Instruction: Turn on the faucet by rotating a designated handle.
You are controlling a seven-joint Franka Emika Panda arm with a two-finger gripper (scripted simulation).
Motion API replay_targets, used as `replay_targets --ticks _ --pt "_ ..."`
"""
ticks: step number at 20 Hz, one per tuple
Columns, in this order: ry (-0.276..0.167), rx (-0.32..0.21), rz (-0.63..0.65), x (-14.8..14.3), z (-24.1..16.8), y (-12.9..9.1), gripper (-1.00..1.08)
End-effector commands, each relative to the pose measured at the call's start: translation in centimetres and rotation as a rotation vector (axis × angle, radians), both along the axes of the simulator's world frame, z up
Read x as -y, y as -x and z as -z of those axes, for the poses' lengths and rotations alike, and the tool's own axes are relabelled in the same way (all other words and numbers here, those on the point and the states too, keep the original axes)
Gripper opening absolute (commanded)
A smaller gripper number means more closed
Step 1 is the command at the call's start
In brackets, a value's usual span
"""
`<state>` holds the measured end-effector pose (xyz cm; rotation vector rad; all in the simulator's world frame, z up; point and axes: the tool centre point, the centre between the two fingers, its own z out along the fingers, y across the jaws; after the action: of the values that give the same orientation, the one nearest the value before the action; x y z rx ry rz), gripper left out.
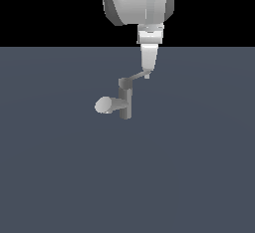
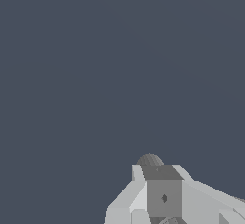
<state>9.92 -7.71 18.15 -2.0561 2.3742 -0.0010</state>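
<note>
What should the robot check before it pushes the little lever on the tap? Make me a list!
1. The gripper is down at the far end of the handle: ok.
2. It is at the thin handle, not the thick spout: ok.
3. The faucet stands upright on the floor: ok.
4. Fingers really touching the handle: cannot tell, the exterior view is too small there.
5. Gripper open or shut: cannot tell, the views don't show the jaws clearly.
6. Room for the handle to swing: ok, nothing else stands near it.

We see a matt grey faucet (image 1: 124,100) (spout end paler), on a smooth, matt slate floor (image 1: 189,167).
</note>
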Motion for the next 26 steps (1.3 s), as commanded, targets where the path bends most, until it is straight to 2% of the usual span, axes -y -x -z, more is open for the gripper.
replay_targets --ticks 1,19,20,21,26 --pt "0.0 -0.002 0.0 0.0 0.0 0.7 -1.0" --pt "0.0 -0.001 0.001 -0.3 0.0 5.7 -1.0" --pt "0.0 -0.001 0.001 -0.3 0.0 5.7 -1.0" --pt "-0.002 0.033 -0.01 -0.9 -1.5 4.4 -1.0" --pt "-0.001 0.026 -0.007 -1.9 -1.2 5.8 -1.0"
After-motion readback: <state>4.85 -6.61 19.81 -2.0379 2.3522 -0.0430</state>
